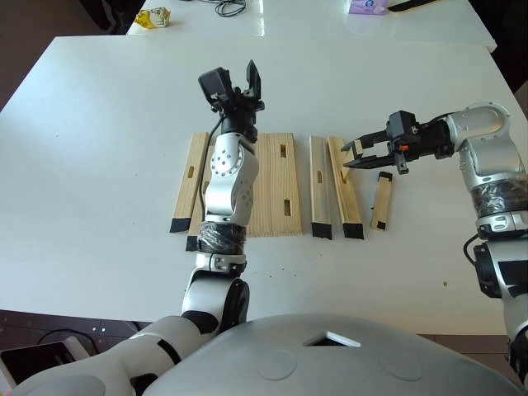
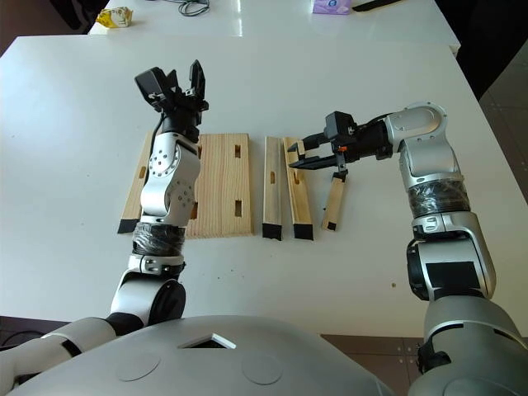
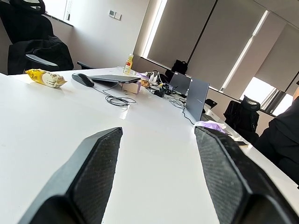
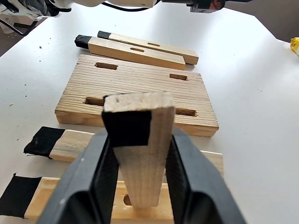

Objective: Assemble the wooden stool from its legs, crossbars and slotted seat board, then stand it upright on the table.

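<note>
Right now our right gripper [image 1: 352,154] is clamped on a short bar [image 4: 139,154] by its flat sides, low over the two legs [image 1: 318,186] lying just right of the seat board [image 1: 276,186]. Whether its lower end already touches a leg, we cannot tell. Our left gripper [image 1: 240,86] hangs above the board's far edge, about half open and empty. We judge these pieces light, stiff and dry, so a firm squeeze on the broad faces should hold without slipping, leaving the ends free for the slots. A second short bar [image 1: 381,202] lies beside the legs, and another pair of legs [image 1: 183,177] lies left of the board. The table [image 1: 99,124] gives us open room on every side, its edges well away.
</note>
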Robot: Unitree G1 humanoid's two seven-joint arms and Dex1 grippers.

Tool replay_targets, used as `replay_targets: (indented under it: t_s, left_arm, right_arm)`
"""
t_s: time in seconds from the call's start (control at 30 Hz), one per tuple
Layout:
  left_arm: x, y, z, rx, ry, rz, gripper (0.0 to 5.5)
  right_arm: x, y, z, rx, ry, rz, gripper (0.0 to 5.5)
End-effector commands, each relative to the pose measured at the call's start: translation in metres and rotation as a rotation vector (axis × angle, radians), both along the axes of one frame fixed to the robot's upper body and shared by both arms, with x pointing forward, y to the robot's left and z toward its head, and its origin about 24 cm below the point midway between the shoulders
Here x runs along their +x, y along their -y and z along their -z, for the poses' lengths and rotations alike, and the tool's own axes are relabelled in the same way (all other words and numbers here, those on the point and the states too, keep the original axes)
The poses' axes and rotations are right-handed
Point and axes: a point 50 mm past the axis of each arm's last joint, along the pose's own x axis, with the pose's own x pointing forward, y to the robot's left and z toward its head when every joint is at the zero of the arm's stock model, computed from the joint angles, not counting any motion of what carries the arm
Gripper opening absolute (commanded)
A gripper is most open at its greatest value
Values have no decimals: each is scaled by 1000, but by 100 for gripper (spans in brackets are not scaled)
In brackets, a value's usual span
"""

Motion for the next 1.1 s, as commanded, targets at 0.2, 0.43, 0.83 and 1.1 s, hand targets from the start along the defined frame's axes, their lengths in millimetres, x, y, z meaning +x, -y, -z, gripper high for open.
replay_targets:
  t_s: [0.2,0.43,0.83,1.1]
  left_arm:
    - [-7,11,11,-40,-51,29,288]
    - [-6,10,10,-47,-49,26,288]
    - [-6,9,10,-41,-47,29,288]
    - [-9,8,10,-38,-53,50,288]
  right_arm:
    - [-2,-2,1,-16,3,-21,132]
    - [-4,0,-1,-25,-16,-26,132]
    - [-4,5,12,-17,-68,44,132]
    - [-5,8,15,19,-78,87,132]
